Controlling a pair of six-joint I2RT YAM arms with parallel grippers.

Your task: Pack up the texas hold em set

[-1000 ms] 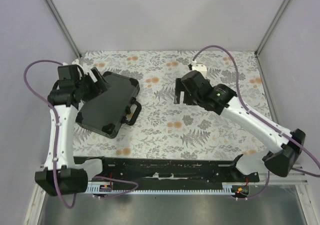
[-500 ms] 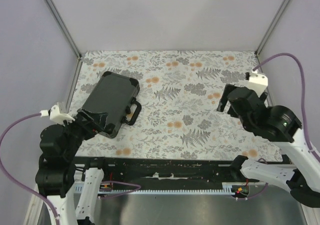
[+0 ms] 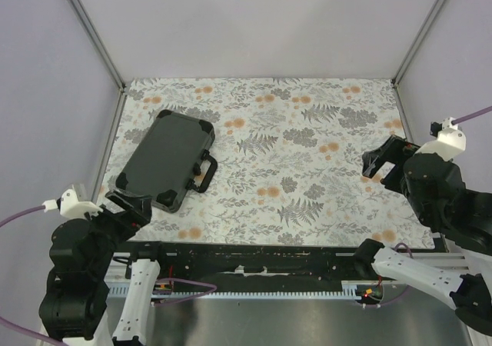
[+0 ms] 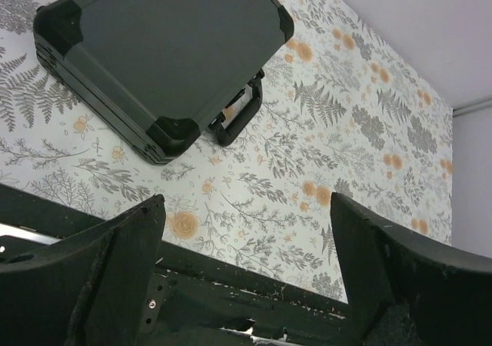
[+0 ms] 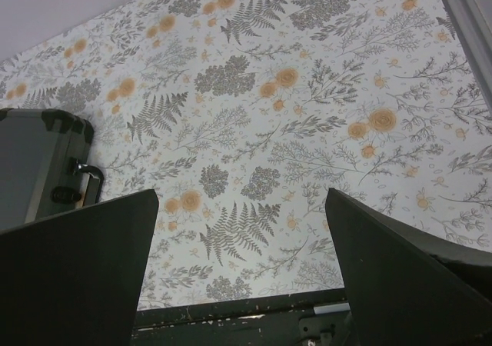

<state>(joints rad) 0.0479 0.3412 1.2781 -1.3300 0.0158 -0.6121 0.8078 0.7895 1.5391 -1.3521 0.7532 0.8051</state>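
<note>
Nearest, at the near left corner: left tool (image 3: 129, 207), fingers spread wide, gripping nothing, hanging above the desk (image 3: 307, 131) edge, just short of the case's near corner. At the near right: right tool (image 3: 382, 165), likewise wide apart and empty, well apart from the case. Same from the wrist views: left tool (image 4: 246, 201) and right tool (image 5: 242, 196) both gaping over bare floral print. Further in, left of centre: black case (image 3: 165, 158) lying flat on the desk, lid down, turned at an angle, handle (image 3: 206, 171) pointing toward the middle. No chips, card box, buttons or triangle showing anywhere outside it. Judged as the last step, packing apparently done with everything presumably inside; latch state too small to tell. Next move, if any: checking the clasps beside the handle (image 4: 238, 115), which calls for a slow approach from the handle side so as not to shove the case (image 4: 161, 46). No brand, label or readable writing on the lid or elsewhere. Far end: only patterned desk.
</note>
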